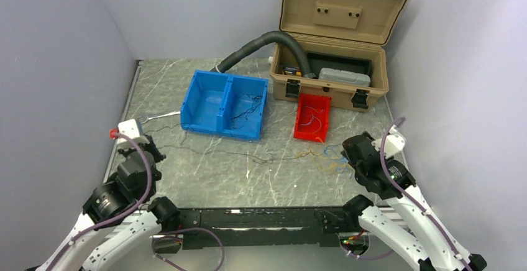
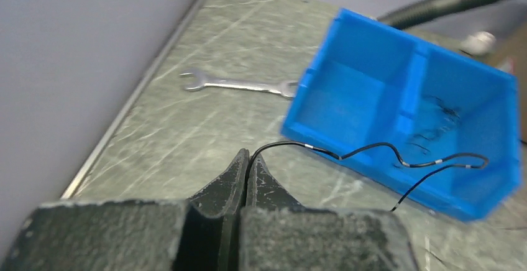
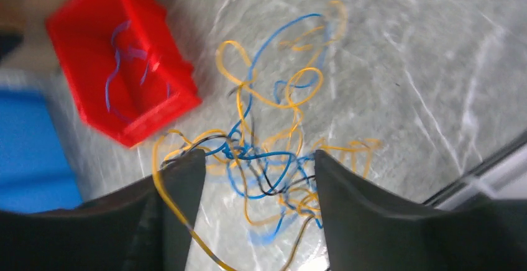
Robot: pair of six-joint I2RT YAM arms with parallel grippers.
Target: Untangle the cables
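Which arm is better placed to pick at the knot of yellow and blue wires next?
The right. The right gripper hangs open directly above the tangle of thin yellow, blue and black wires, while the left gripper is shut on a thin black wire, far from it.

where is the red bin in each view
Top external: red bin right of centre, in front of the tan case, right of the blue bin.
Left wrist: not in it.
Right wrist: upper left, blurred, up and left of the tangled cables.
Shared landmark: the blue bin, centre in top external, right side in left wrist, left edge in right wrist.
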